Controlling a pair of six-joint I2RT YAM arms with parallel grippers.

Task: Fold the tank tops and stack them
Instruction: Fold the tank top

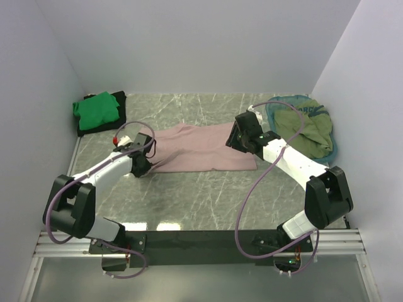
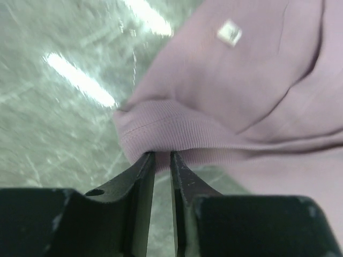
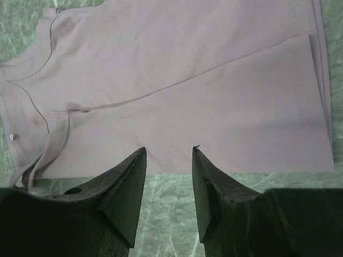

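The dusty pink tank top (image 1: 201,148) lay flat mid-counter (image 1: 201,195) between both arms. The left hand (image 2: 161,155), jaws almost together, met its ribbed hem; whether it pinched cloth I could not tell. The right hand (image 3: 169,150) hung open over the opposite edge. A bright green top (image 1: 96,108) sat on a black one (image 1: 119,98) at the far left, and an olive top (image 1: 302,129) filled the teal basket (image 1: 271,115).
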